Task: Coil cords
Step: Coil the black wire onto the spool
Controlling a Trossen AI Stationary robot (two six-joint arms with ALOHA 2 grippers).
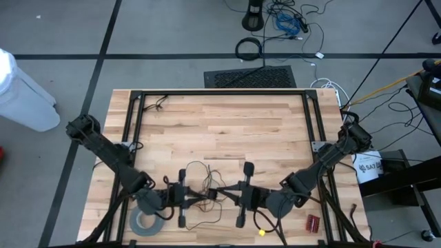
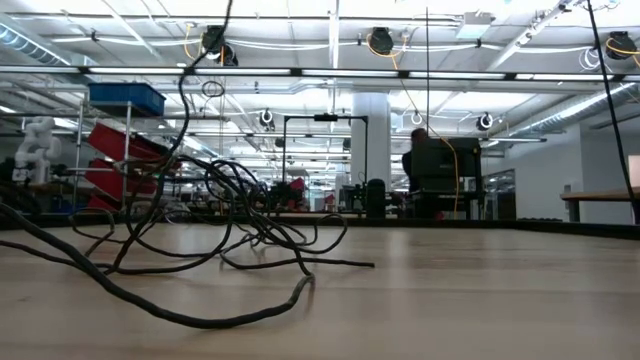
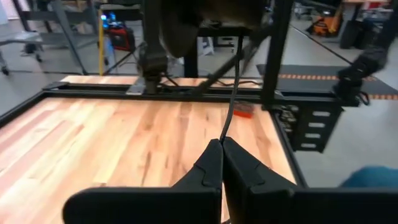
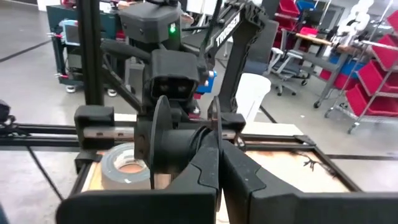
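Clearly both pincers (image 1: 210, 195) are closed, pinching the wire (image 3: 231, 106).

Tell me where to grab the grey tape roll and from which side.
Probably its wall, from straight above: the grey tape roll lies flat on the table, core open upward, so one finger could drop into the hole and one outside. Pick the part clear of the left arm.

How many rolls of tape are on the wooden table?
1: a wide grey tape roll lying flat at the table's near-left corner, just beside the left gripper. None other shows; the arms could hide something.
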